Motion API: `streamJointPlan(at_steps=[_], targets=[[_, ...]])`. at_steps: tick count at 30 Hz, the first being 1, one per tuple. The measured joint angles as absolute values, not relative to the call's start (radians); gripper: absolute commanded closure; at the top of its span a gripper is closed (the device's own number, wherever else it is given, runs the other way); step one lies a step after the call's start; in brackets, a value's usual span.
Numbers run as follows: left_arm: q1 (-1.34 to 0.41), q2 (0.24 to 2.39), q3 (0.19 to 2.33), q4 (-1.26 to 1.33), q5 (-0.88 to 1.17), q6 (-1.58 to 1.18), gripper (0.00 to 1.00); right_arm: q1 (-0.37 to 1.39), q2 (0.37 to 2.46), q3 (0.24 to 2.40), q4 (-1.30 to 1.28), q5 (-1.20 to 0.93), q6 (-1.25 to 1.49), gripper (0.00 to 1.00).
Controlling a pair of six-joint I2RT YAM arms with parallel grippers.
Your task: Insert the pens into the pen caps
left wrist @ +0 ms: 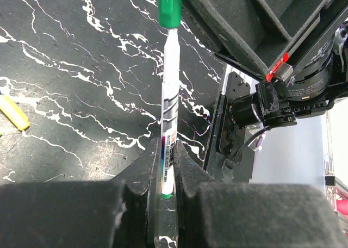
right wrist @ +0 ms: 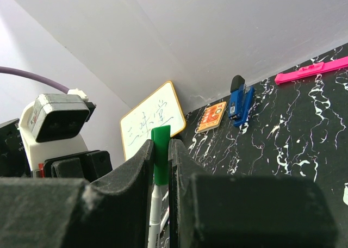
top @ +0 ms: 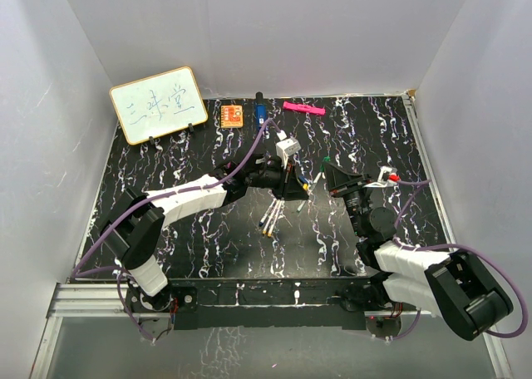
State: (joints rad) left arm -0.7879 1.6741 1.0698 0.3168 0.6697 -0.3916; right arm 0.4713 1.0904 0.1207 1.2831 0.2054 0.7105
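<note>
The green cap (left wrist: 169,6) hid the pen (left wrist: 169,90) tip.
The left gripper (left wrist: 168,161) clamped the pen, the right gripper (right wrist: 159,155) the cap; loose pens (top: 269,219) lay nearby.

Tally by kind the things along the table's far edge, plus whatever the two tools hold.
Whiteboard: 1
Orange card: 1
Blue object: 1
Pink bar: 1
Pen, in left tool: 1
Green cap, in right tool: 1
Total: 6

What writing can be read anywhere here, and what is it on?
"三味堂", as best it reads, in blue handwriting: on the small whiteboard.
Small print on the pen barrel: too blurred to read.
Marks on the orange card: too small to read.
Print on the right arm's black wrist: too small to read.
</note>
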Motion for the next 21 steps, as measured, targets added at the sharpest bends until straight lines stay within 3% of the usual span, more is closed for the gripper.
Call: streamJointPlan(at_steps=[21], targets=[[-0.788, 1.678, 1.073, 0.31, 0.646, -0.39, 1.0, 0.471, 1.102, 0.121, 1.275, 0.159, 0.728, 1.0]])
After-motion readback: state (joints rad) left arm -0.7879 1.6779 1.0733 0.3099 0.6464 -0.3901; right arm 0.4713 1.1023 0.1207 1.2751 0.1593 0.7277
